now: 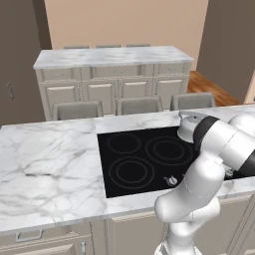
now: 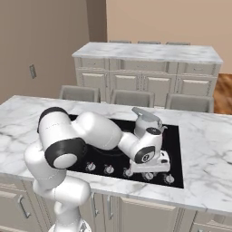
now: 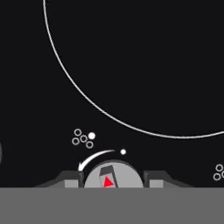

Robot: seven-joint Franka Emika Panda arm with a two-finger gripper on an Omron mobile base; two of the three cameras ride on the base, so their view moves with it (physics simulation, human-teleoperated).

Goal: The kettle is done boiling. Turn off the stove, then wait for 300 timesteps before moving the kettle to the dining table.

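Kettle (image 2: 147, 123) sits on the far right burner of the stove (image 1: 134, 159), squat, white-grey, partly hidden behind the arm in both base views. The stove is a black glass cooktop inset in the marble surface (image 1: 45, 164); a row of silver knobs runs along its near edge.

Tool (image 3: 113, 179) is down low over that knob row, on the kettle's side of the cooktop. Hand view: one round grey knob (image 3: 113, 176) with a red pointer mark sits right between the two dark finger tips (image 3: 70, 180), one on each side. Tips look close against the knob's sides, but whether they are clamped on it or just flanking it cannot be told from here. A white curved arrow and dot cluster printed on the glass just above the knob give the turn direction and burner key. A large burner ring (image 3: 87, 100) arcs across the glass beyond.

Step in hand, as judged: shutting off the burner under the kettle.

To do it well:
- Confirm this knob maps to the kettle's burner before turning; the neighbouring knobs look alike.
- Keep the knob centred between the tips, press evenly, then rotate about the knob's own axis — no sideways drag.
- Turn until the pointer reaches off; check the red mark.
- Lift straight up afterwards, clear of the kettle.

Kettle not yet moved; the wait and the carry remain.
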